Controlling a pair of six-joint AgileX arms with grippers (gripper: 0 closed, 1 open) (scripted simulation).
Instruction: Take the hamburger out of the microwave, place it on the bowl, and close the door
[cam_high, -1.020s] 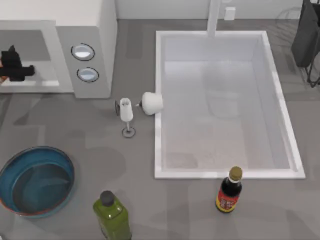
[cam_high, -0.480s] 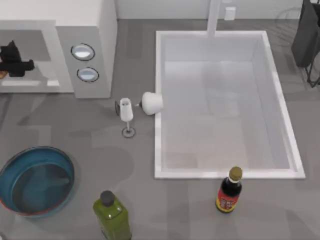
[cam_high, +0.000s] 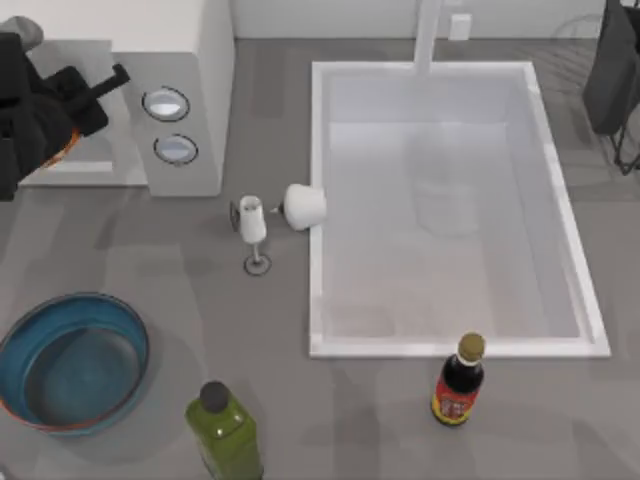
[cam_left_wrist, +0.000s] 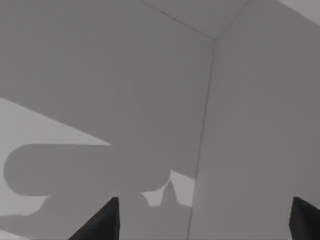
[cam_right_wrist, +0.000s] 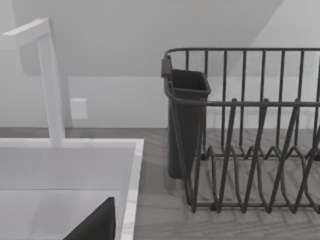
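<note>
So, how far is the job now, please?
Nothing looks finished: the bowl holds nothing. In hand: the left gripper is at the microwave, at its open front, with an orange-brown edge beside it, probably the hamburger; I cannot confirm a grip. Left to do: set it on the bowl and close the door. The right arm is parked at the table's far right.
</note>
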